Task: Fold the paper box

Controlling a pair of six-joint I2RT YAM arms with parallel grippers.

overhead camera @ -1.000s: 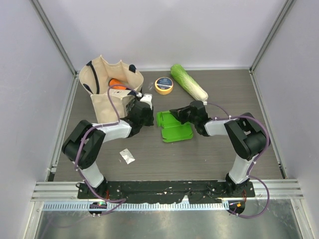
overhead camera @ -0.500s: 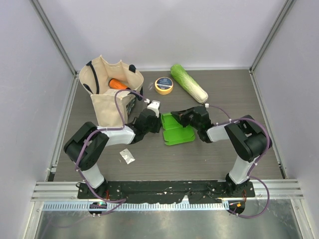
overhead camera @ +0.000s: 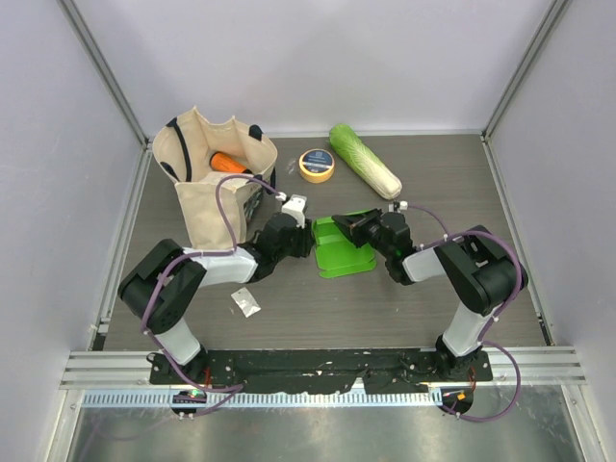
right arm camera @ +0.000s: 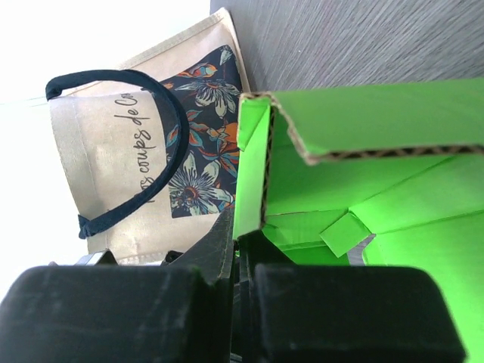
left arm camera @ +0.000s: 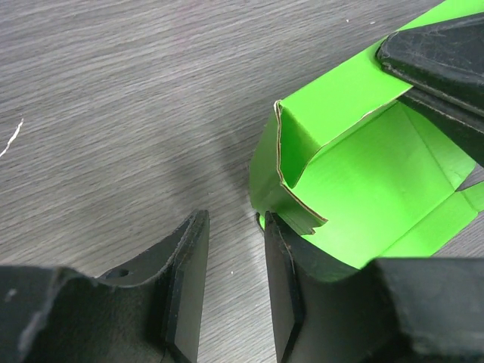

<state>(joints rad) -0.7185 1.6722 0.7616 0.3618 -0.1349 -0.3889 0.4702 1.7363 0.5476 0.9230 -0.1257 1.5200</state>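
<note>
The paper box (overhead camera: pixel 346 255) is bright green card, partly folded, lying mid-table with one wall raised. My right gripper (overhead camera: pixel 348 224) is shut on the top edge of that raised wall; in the right wrist view the card edge runs down into the shut gripper (right arm camera: pixel 240 236), with the box (right arm camera: pixel 378 128) open beyond it. My left gripper (overhead camera: pixel 304 237) is at the box's left side. In the left wrist view the left gripper (left arm camera: pixel 233 223) is open with bare table in the gap, and its right finger (left arm camera: pixel 281 272) rests against the outside of the box (left arm camera: pixel 363 181).
A cream tote bag (overhead camera: pixel 207 188) holding an orange item stands at the back left, close behind the left arm. A yellow tape roll (overhead camera: pixel 317 165) and a pale-green cabbage (overhead camera: pixel 366 161) lie behind the box. A small white packet (overhead camera: pixel 245 302) lies near the left arm.
The left gripper has moved right, up to the box's side, and its jaws have widened. The right gripper has drawn the held wall more upright, and the box now looks narrower.
</note>
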